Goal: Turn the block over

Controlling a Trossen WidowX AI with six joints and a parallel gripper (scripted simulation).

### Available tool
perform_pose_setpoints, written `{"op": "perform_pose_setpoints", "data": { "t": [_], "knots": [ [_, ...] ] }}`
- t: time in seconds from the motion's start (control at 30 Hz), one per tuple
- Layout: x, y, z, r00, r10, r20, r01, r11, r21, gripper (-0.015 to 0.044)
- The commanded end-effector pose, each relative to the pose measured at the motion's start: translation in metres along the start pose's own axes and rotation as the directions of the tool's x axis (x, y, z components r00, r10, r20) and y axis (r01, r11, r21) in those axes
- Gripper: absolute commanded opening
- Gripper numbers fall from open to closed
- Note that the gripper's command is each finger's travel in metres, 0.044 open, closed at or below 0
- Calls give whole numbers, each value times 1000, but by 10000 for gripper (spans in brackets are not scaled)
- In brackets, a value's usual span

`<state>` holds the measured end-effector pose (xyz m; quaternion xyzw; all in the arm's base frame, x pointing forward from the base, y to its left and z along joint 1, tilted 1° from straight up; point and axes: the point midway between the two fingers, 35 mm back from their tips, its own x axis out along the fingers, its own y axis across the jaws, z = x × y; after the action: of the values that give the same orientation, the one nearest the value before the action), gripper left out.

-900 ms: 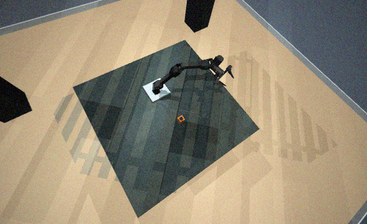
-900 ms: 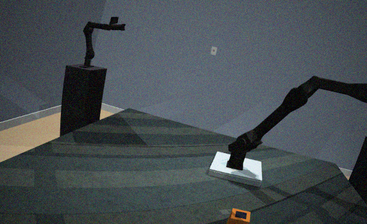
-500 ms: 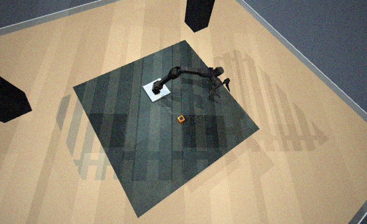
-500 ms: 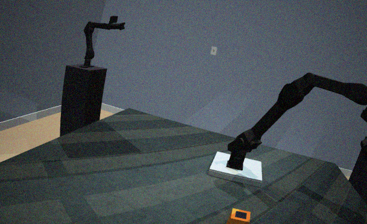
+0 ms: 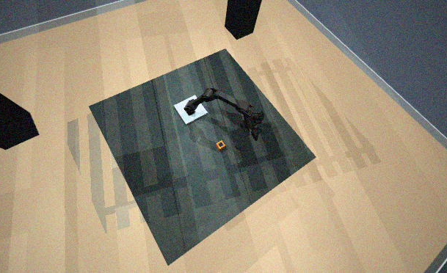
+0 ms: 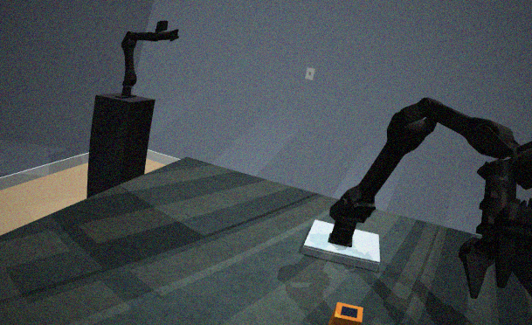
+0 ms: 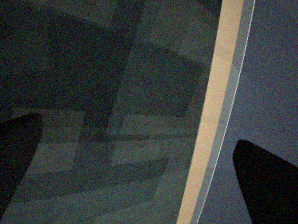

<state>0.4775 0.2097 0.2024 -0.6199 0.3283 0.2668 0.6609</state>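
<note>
The orange block [image 5: 221, 149] [image 6: 343, 321] rests on the dark table [image 5: 175, 235] [image 6: 108, 301]. A dark square mark shows on its top face, so the marked side faces up. The block's lower part is cut off in the exterior view, and it is not in the wrist view. My gripper [image 5: 255, 136] [image 6: 488, 292] [image 7: 141, 137] is open and empty, with its fingers wide apart. It points downward above the table, to the right of the block in the top and exterior views and apart from it.
My arm's base stands on a white plate [image 5: 187, 119] [image 6: 369, 241] on the table. A black pillar [image 5: 241, 16] stands beyond the table's edge, and another pillar [image 5: 3, 119] is at the left. In the exterior view, a pillar [image 6: 119, 144] carries another arm [image 6: 129, 58].
</note>
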Motion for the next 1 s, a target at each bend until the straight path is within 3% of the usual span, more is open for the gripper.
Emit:
{"op": "perform_pose_setpoints", "data": {
  "t": [0.0, 0.2, 0.4, 0.73, 0.97],
  "knots": [
    [17, 29, -66, 974, 222, -52, -177, 878, 444, 440],
    [21, 63, -128, 898, 435, -70, -204, 550, 810, 440],
    [10, 100, -180, 780, 624, -32, -45, 107, 993, 440],
    [8, 106, -183, 773, 634, -28, -31, 81, 996, 440],
    [31, 131, -184, 772, 634, -28, -31, 81, 996, 440]
  ]
}}
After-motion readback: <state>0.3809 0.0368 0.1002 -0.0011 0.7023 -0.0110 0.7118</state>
